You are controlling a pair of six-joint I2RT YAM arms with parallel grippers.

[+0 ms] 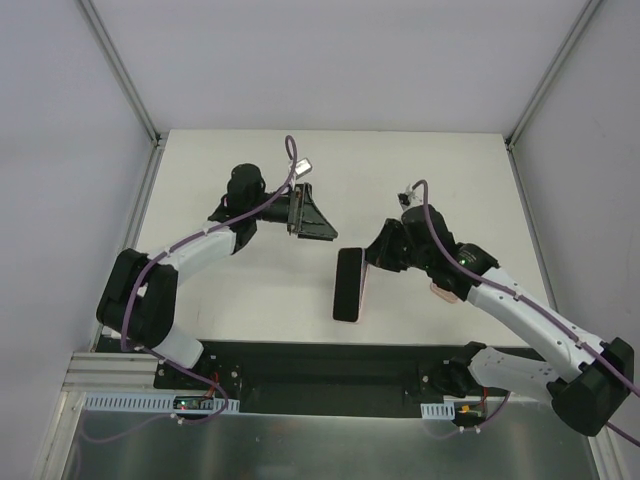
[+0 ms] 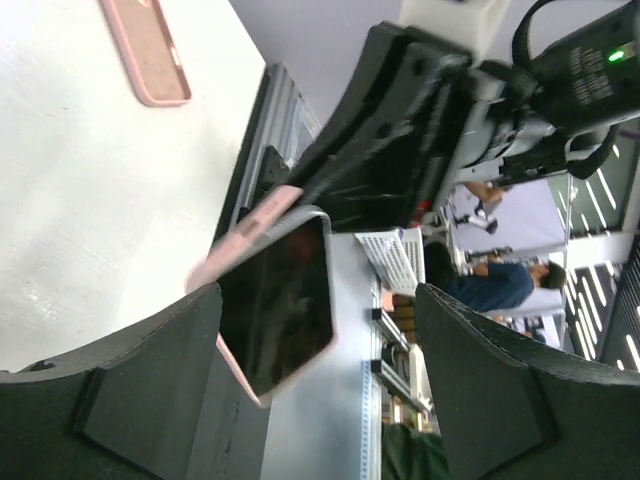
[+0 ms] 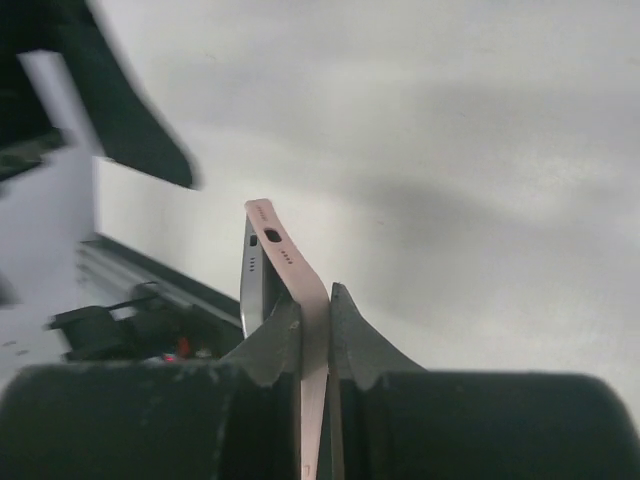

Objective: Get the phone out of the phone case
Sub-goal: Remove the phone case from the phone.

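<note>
Your right pincer (image 3: 315, 312) is clamped on one rim of the pink case (image 3: 288, 262), holding it edge-up over the front middle of the tabletop (image 1: 420, 170). Your left pincer (image 2: 318, 300) is spread wide with nothing between its fingers, apart from the case and facing the screen. The step in hand, as I judge it, is peeling the phone out. Hold the right grip firm on the rim alone, bring the left in square to the phone (image 1: 346, 285), and press at a free corner or long edge so the body is pushed out of the lip rather than squeezed with it. Go slowly, because a soft rim will likely flex and slip. The phone shows a dark, glossy screen with pink along only part of its outline, partly out of the case. From the right wrist a grey side wall shows beside the pink strip with its port cut-outs, where that corner has lifted.
</note>
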